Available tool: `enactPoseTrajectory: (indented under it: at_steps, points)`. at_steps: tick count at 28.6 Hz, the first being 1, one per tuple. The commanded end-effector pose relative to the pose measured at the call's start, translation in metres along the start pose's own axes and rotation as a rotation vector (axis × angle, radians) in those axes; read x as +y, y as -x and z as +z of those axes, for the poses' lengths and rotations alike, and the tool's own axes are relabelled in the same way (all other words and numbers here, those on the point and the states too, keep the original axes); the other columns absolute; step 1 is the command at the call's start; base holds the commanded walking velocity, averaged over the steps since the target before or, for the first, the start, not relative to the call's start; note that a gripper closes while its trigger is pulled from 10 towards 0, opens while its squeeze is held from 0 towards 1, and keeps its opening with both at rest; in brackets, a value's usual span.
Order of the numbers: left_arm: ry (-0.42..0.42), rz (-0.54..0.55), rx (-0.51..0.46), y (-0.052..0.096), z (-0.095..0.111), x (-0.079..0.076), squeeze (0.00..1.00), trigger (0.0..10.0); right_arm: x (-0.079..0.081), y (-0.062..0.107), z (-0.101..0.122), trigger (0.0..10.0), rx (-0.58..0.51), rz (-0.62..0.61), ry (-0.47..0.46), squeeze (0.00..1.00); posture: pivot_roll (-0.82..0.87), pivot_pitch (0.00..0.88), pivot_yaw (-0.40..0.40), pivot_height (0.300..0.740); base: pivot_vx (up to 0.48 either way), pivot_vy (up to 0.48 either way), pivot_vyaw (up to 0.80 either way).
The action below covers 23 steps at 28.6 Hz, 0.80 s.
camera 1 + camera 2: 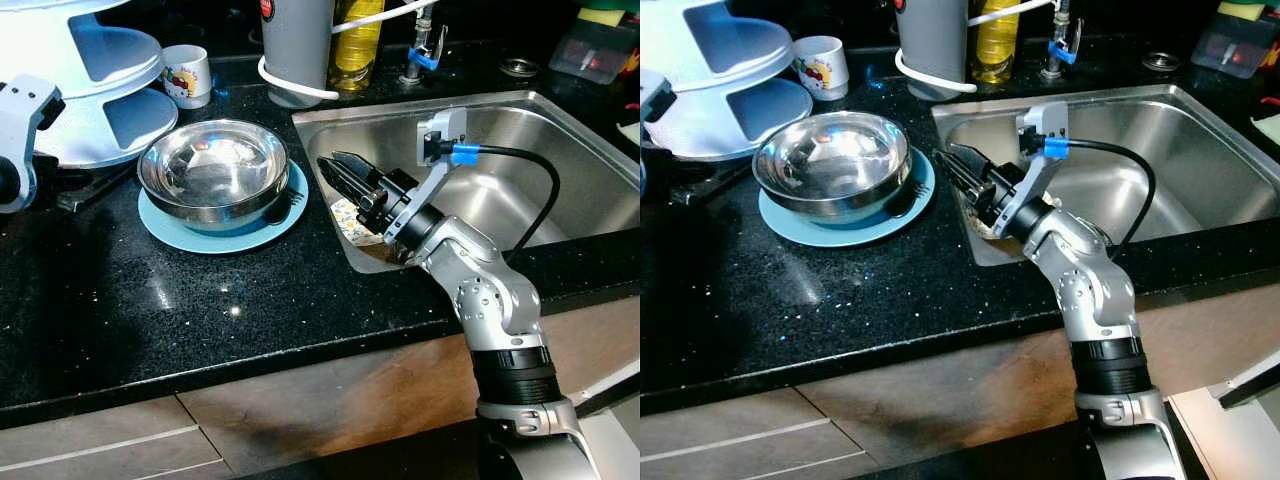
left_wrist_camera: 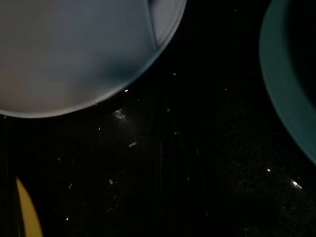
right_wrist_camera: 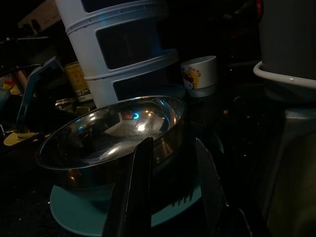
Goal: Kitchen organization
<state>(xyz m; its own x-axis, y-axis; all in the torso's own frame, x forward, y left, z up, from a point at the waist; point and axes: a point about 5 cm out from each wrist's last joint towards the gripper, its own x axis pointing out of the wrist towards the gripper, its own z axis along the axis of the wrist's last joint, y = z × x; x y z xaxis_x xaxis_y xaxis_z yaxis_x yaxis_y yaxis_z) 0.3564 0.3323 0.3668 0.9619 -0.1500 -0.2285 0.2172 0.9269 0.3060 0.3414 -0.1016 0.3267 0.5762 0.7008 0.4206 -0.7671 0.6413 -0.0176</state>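
Black speckled countertop (image 1: pixel 150 310), wood-fronted cabinet (image 1: pixel 330 395) below at 6 o'clock. Yellow oil bottle (image 1: pixel 357 45) at 12 o'clock, just beside the grey canister (image 1: pixel 296 50) ringed by a white cable (image 1: pixel 295 88). Faucet base with blue tape (image 1: pixel 425 55) at 1 o'clock. Red-lit plastic container (image 1: pixel 598 48) at 2 o'clock.

No text, label or number can be read anywhere.

A shiny steel bowl (image 1: pixel 214 170) stands upright on a light blue plate (image 1: pixel 180 232), on the black table beside the sink.
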Motion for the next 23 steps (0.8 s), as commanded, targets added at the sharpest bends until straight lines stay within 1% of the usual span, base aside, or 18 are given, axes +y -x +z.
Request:
enactPoseTrajectory:
  at_steps: [1,2,3,4,8,14,17,18,19,21,23]
  points:
    - [-0.037,0.007,0.037,0.006,-0.007,0.006,0.0,10.0,0.006,0.001,-0.001,10.0,0.01,0.036,0.004,0.0,0.03,0.239,0.004,0.74,0.0,0.0,0.0]
    - [-0.052,-0.027,0.048,0.006,-0.01,0.004,0.1,10.0,0.008,0.002,-0.002,10.0,0.017,0.053,0.002,0.0,0.03,0.237,0.003,0.74,0.0,0.0,0.0]
    - [-0.05,-0.041,0.049,0.005,-0.01,0.004,0.1,10.0,0.009,0.002,-0.002,10.0,0.018,0.057,0.002,0.0,0.03,0.237,0.003,0.74,0.0,0.0,0.0]
    - [-0.037,-0.046,0.05,0.005,-0.011,0.003,1.0,10.0,0.01,0.002,-0.002,10.0,0.019,0.059,0.002,0.0,0.03,0.24,0.003,0.74,0.0,0.0,0.0]
    - [-0.025,-0.052,0.061,0.004,-0.015,0.002,1.0,10.0,0.011,0.001,-0.001,10.0,0.02,0.062,0.003,0.0,0.03,0.241,0.003,0.74,0.0,0.0,0.0]
    - [-0.012,-0.025,0.079,-0.002,-0.024,0.001,1.0,10.0,0.012,0.001,0.0,10.0,0.024,0.066,-0.002,0.0,0.03,0.249,-0.004,0.74,0.0,0.0,0.0]
    - [0.027,0.004,0.056,-0.005,-0.026,0.001,1.0,10.0,0.013,0.001,-0.001,10.0,0.03,0.072,-0.001,0.0,0.03,0.25,-0.005,0.74,0.0,0.0,0.0]
    - [0.027,0.004,0.056,-0.005,-0.026,0.001,1.0,10.0,0.013,0.001,-0.001,10.0,0.03,0.072,-0.001,0.0,0.03,0.25,-0.005,0.74,0.0,0.0,0.0]
    - [0.045,0.029,0.053,-0.006,-0.028,0.001,1.0,10.0,0.013,0.0,0.0,10.0,0.033,0.075,0.0,0.0,0.02,0.257,-0.005,0.74,0.0,0.0,0.0]
    - [0.054,0.037,0.055,-0.006,-0.029,0.001,1.0,10.0,0.013,0.0,0.0,10.0,0.034,0.076,0.0,0.0,0.02,0.257,-0.005,0.74,0.0,0.0,0.0]
    - [0.088,0.052,0.071,-0.009,-0.032,0.0,1.0,10.0,0.014,0.0,-0.001,10.0,0.042,0.083,0.001,0.0,0.02,0.262,-0.009,0.74,0.0,0.0,0.0]
